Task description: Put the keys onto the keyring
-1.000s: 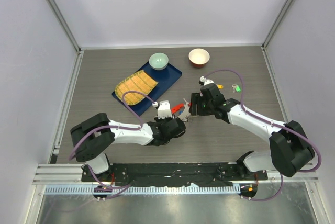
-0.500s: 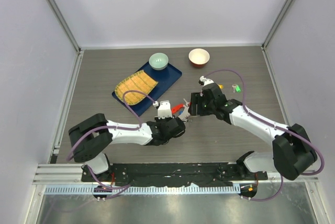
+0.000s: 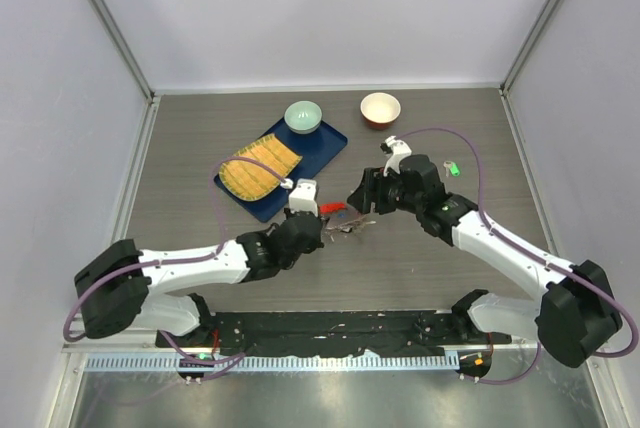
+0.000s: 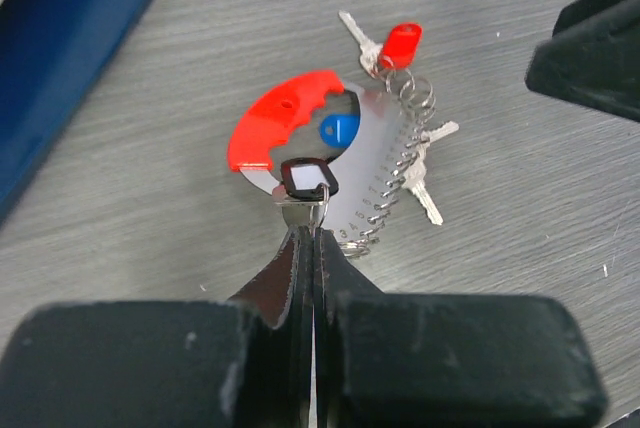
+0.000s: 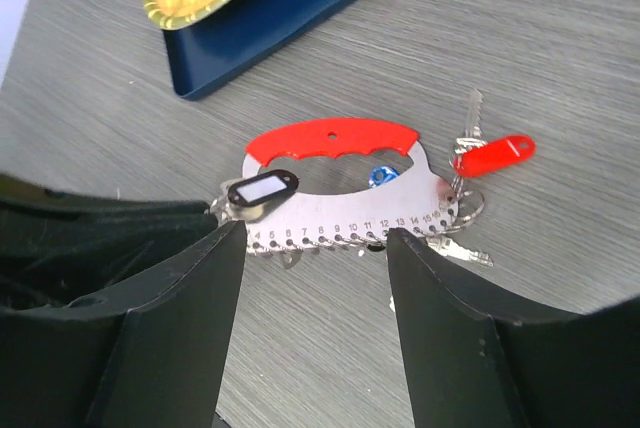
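Left gripper (image 4: 305, 226) raised, pinched tight on black key (image 4: 308, 179) at keyring (image 4: 290, 126) — right gripper (image 5: 315, 244) spread wide above it

Overhead view looking down on table (image 3: 200, 148), both wrist views close on the same keyring (image 4: 372, 170)

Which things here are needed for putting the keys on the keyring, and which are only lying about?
Needed: keyring, black key, green key.
Lying about: blue tray, green bowl, orange bowl, yellow mat.
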Available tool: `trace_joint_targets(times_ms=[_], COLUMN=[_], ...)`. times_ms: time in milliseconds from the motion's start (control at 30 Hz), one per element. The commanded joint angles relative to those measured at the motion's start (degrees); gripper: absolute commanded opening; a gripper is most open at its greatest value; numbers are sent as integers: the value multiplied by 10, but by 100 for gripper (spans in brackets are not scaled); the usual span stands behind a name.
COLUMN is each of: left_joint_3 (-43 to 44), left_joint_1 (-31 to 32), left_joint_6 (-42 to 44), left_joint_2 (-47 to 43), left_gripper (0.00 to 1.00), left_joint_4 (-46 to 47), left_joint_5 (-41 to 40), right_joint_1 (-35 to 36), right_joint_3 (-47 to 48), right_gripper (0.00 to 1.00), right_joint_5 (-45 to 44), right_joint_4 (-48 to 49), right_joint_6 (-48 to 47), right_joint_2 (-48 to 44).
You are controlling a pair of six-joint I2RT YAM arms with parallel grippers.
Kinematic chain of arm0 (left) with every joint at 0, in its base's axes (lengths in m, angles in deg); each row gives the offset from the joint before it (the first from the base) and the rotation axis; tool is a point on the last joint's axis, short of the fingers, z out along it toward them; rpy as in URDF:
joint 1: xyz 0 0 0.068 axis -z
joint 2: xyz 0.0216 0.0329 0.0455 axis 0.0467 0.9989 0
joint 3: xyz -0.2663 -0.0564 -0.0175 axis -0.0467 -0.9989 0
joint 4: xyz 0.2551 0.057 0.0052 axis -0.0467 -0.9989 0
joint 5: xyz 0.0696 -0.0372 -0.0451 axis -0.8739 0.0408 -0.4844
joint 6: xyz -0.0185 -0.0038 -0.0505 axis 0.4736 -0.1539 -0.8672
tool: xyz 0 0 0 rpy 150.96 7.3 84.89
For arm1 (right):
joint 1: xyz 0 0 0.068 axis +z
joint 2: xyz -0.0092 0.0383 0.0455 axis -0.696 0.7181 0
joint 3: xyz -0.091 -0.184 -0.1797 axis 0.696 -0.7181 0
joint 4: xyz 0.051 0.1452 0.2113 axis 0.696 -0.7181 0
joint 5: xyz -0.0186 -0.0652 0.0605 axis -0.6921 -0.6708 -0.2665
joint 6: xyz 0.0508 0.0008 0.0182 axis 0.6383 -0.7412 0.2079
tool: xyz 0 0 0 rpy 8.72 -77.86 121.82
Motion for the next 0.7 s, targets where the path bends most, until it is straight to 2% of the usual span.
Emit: trace_joint_targets(times_ms=[0, 67, 200, 333, 667], left_joint_3=[-25, -23, -11, -5, 6], left_joint_1=[-52, -68, -96, -109, -122], left_joint_6=[134, 160, 207, 224, 230], left_joint_2=[-54, -70, -112, -139, -170], left_gripper=[0, 0, 0, 0, 0], left_joint_4=[101, 99, 77, 82, 121], left_joint_5=[97, 143, 182, 227, 288], right_joint_1=[-2, -2, 4, 18, 76], right_joint_3=[-17, -28, -93, -135, -130], right_gripper=[64, 64, 63, 63, 58], right_joint_5=[60, 90, 127, 112, 77], right_joint_4=[66, 106, 210, 288, 351], right_joint_6=[-24, -58, -118, -146, -256], right_joint_2=[-26, -35, -63, -91, -70])
